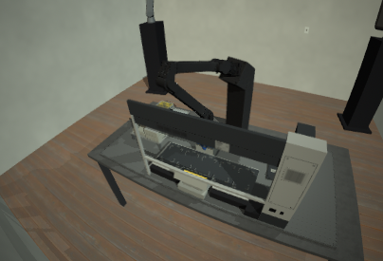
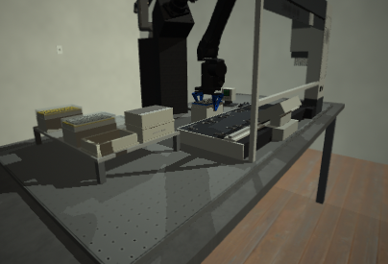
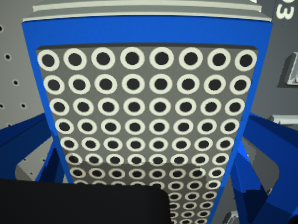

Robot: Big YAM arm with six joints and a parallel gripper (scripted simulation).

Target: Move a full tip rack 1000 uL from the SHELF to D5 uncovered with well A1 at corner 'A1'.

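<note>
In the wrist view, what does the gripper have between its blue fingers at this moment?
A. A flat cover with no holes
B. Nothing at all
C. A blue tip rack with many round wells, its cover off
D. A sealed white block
C: the wrist view shows the gripper shut on the blue tip rack, with a blue finger against its side and open rows of round wells on top.

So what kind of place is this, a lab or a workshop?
Likely an automated lab bench: a blue tip rack in the claw, a labware shelf holding racks, and a perforated table.
</note>
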